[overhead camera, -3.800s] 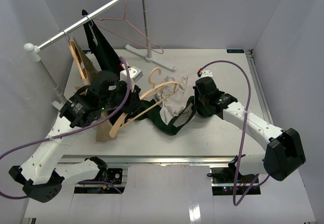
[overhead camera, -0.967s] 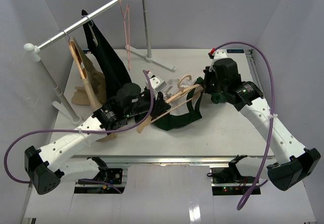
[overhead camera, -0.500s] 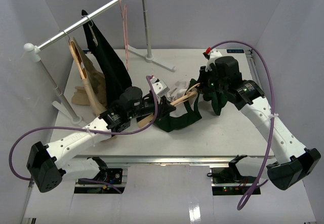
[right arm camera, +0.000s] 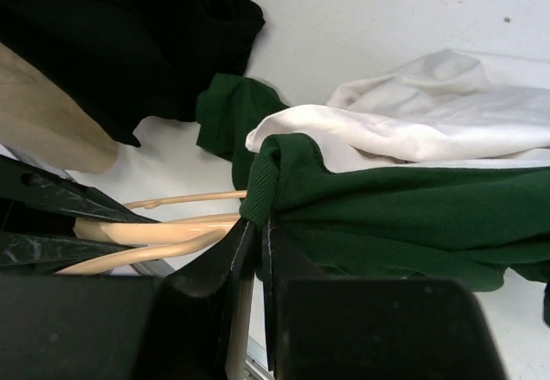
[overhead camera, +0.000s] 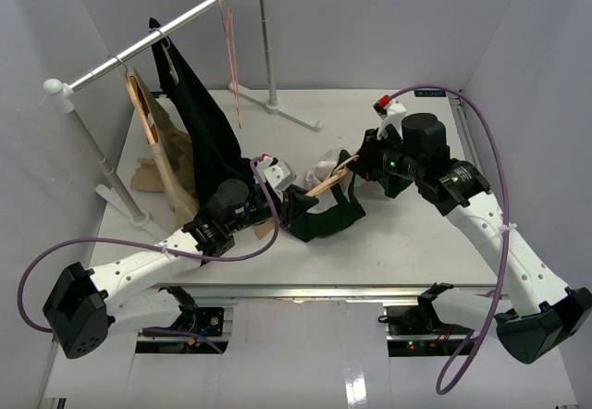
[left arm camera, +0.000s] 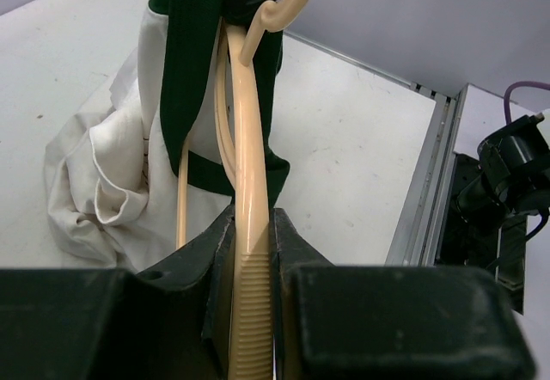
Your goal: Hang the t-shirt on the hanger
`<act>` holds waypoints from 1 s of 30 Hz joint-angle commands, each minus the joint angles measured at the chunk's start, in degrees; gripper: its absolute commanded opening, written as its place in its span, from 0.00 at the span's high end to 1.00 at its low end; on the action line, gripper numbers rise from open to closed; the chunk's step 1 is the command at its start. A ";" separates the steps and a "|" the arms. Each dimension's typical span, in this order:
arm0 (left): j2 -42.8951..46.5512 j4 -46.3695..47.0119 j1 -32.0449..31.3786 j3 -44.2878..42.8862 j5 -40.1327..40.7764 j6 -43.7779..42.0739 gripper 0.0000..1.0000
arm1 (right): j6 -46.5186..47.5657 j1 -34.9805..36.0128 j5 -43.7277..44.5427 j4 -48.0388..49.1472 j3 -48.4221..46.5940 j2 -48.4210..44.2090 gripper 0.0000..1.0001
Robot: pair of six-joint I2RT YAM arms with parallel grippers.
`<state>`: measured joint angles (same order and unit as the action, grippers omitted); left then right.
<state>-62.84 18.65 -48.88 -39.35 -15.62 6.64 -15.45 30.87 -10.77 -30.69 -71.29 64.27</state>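
Clamping the hanger [left arm camera: 245, 139], left gripper [left arm camera: 252, 225] faces right gripper [right arm camera: 260, 234] pinched on the t-shirt [right arm camera: 387, 217].

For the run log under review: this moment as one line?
left gripper: shut on hanger | right gripper: shut on t-shirt, green edge | t-shirt: bunched at hanger's hook end, not yet hung

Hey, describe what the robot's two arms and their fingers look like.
White link shells with black joint housings on the left arm and right arm. A purple cable loops along each. The fingers are black, blocky and flat-faced.
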 commanded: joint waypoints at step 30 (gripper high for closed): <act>6.42 17.93 0.02 9.62 5.30 9.48 1.00 | -0.06 0.74 23.66 4.87 14.67 -15.15 0.32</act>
<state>-58.98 34.18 -48.88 -28.47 -13.67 15.99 -16.32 31.54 14.72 -31.36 -64.06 52.14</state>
